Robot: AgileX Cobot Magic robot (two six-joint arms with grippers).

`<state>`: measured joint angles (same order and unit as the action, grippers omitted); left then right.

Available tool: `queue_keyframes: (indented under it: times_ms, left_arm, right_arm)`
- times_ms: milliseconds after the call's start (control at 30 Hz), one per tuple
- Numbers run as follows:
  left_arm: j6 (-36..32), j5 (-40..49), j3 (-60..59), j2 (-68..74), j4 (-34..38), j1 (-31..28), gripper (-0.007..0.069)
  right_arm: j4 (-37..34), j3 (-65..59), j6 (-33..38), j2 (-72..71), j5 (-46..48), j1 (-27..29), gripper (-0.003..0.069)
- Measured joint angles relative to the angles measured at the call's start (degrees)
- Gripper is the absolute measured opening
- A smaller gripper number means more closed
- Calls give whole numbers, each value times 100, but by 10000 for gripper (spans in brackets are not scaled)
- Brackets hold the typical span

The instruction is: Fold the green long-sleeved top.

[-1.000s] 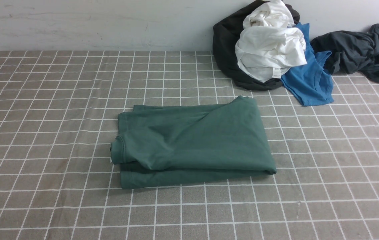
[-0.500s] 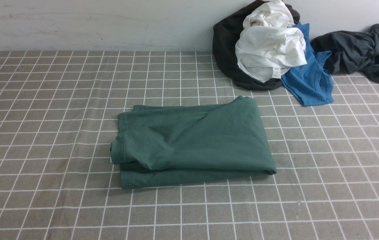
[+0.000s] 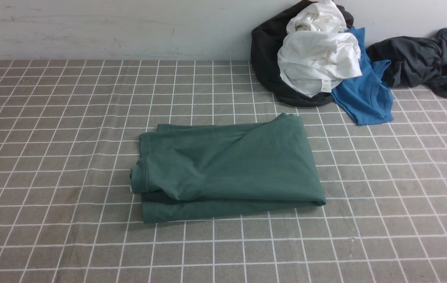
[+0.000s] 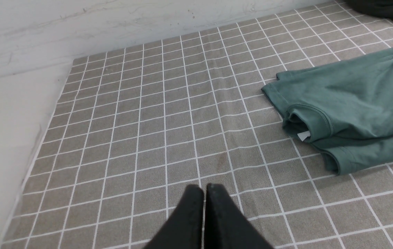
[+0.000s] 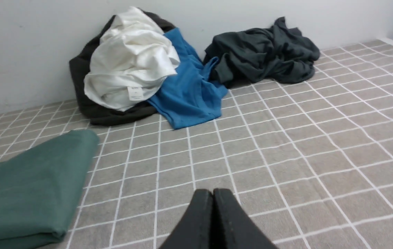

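Covering the whole tabletop is a grey-brown checked cloth (image 3: 50,157) with thin white grid lines, running back to a pale wall (image 3: 109,27). Next in size, the green long-sleeved top (image 3: 223,169) lies folded into a thick rectangle near the middle of that cloth, its layers stacked and a rounded fold at the robot's left end. From the left wrist camera a small white label (image 4: 303,135) peeks out of that rolled end. At the far right, against the wall, sits a heap of laundry: a black garment (image 3: 265,67) underneath, a crumpled white one (image 3: 318,63) piled on top of it, and a bright blue tee (image 3: 365,94) spilling forward onto the cloth beside them. Just beyond, a dark charcoal-grey garment (image 3: 424,63) lies bunched up, well apart from the green top. Neither arm appears in the front view. The left gripper (image 4: 204,188) hangs over bare cloth, apart from the top's left end, its two black fingers pressed together with nothing between them. The right gripper (image 5: 213,192) does likewise off the top's other end, fingers clenched on nothing.
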<state>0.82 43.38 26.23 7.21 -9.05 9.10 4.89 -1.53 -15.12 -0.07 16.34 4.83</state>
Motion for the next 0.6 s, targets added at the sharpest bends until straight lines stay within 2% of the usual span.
queue_keyframes:
  times_ms: [100,300,600]
  left_arm:
    - [0,1,0,0,0,0,-7]
    - [0,6,0,0,0,0,-7]
    - [0,6,0,0,0,0,-7]
  right_arm:
    - [24,0,82,-49,299,-5,-15]
    - [43,0,412,-49,329,-17,-15]
    - [43,5,435,-49,340,-17,-15]
